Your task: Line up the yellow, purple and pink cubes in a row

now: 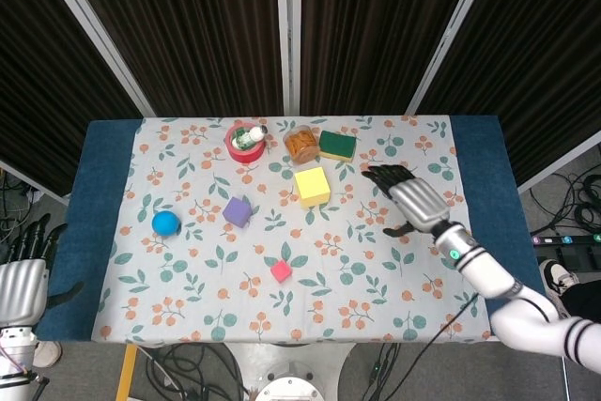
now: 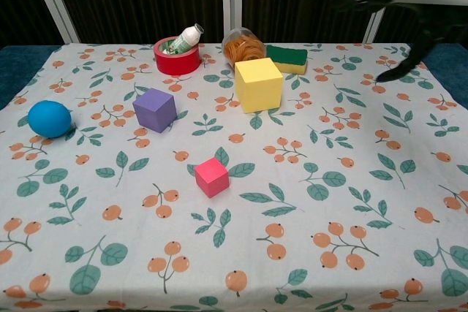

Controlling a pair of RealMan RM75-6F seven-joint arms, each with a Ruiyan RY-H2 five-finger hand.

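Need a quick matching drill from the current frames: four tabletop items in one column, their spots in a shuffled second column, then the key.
Items
1. yellow cube
2. pink cube
3. blue ball
4. white bottle

Places
A. standing tilted inside the red tape roll
B. nearest the robot's edge of the three cubes
C. just in front of the jar of orange snacks
D. far out on the robot's left side of the cloth, left of the purple cube

Pairs: 1-C, 2-B, 3-D, 4-A
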